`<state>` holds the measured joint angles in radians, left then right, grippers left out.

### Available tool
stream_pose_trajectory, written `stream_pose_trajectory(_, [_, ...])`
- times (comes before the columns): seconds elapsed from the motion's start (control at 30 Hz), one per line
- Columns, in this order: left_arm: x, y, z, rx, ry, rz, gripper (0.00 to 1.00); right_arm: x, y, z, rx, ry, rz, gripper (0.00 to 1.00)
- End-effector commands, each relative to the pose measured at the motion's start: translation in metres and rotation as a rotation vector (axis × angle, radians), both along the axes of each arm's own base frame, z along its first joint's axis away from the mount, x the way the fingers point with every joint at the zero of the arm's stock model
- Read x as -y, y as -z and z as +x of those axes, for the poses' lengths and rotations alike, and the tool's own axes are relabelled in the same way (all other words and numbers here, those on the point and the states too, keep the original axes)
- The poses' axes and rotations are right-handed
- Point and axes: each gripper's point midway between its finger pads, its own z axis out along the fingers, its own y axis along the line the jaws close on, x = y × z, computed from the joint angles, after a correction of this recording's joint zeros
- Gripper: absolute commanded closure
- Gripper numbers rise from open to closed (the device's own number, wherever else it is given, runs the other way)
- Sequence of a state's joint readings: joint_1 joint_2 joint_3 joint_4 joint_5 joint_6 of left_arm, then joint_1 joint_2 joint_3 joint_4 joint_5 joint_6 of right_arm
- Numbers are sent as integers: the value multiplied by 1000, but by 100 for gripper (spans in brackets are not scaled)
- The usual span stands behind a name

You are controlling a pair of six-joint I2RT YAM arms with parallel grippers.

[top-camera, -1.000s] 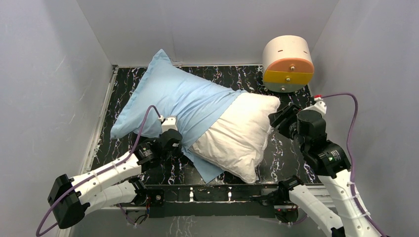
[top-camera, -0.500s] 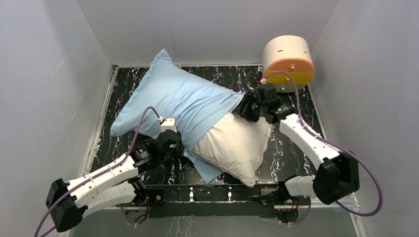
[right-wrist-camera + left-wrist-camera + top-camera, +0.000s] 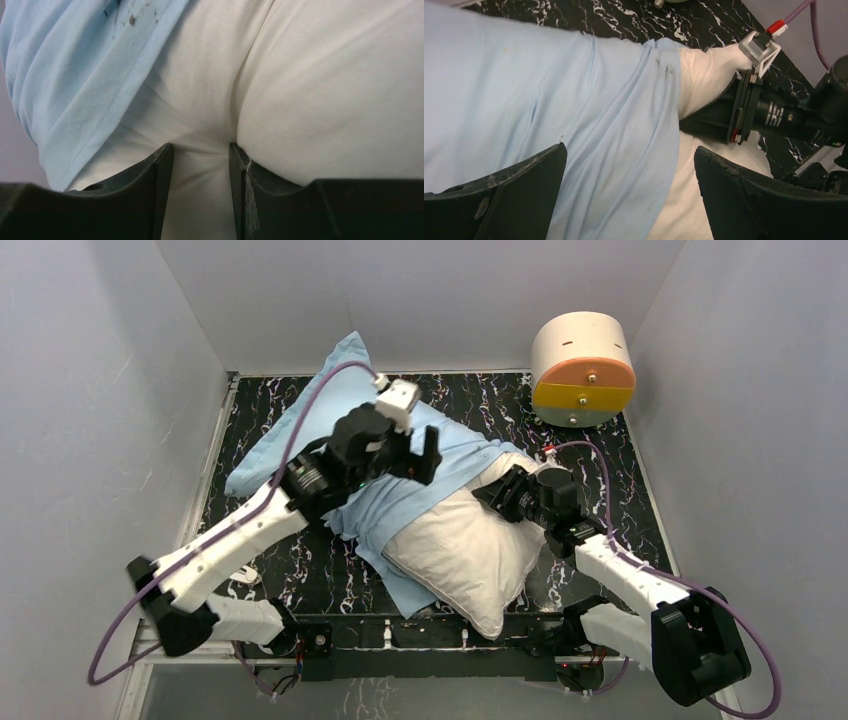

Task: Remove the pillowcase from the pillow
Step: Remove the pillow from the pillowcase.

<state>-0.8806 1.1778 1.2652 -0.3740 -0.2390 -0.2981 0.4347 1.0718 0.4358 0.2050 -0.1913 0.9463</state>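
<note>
**Pillow part-bared on the tabletop: one pincer on it, one above**

1. The pillow. White and plump, it lies slantwise across the black marbled tabletop. The near-right end is bare and reaches toward the near edge. The far-left part sits inside the pillowcase.

2. The pillowcase. Light blue, plain face up. It covers the far-left part of the pillow, with one corner pointing at the back wall. The open hem is bunched in folds across the pillow's middle. A flap shows from under the pillow on the near side. There are a few small dark specks near the hem.

3. Left pincer. It is raised over the pillowcase, clear of the cloth. The jaws are spread wide with nothing between them.

4. Right pincer. It sits low at the pillow's far-right corner. The jaws are drawn partway in, both pressed into white fabric, and a ridge of the pillow fills the gap between them. The blue hem lies just to one side.

5. Drum. Round and cream, with an orange and yellow face. It stands in the far-right corner, apart from the pillow.
</note>
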Motion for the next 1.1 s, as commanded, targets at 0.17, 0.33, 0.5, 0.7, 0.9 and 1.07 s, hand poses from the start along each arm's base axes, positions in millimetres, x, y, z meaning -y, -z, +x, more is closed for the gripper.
stream_pose_trajectory(0.17, [96, 47, 108, -73, 228, 190, 2, 41, 104, -89, -400, 8, -202, 47])
stream_pose_trajectory(0.33, [121, 87, 154, -212, 318, 185, 2, 46, 100, -91, -378, 12, -219, 45])
stream_pose_trajectory(0.5, [109, 165, 145, -397, 418, 385, 4, 50, 93, -90, -343, 14, -236, 42])
stream_pose_trajectory(0.7, [81, 169, 135, -441, 382, 391, 100, 74, 47, -63, -255, 108, -384, 27])
stream_pose_trajectory(0.9, [48, 112, 166, -311, 160, 294, 100, 146, -26, -45, -188, 435, -620, 10])
stream_pose_trajectory(1.07, [42, 54, 168, -205, 104, 164, 100, 167, -55, -31, -139, 557, -560, 1])
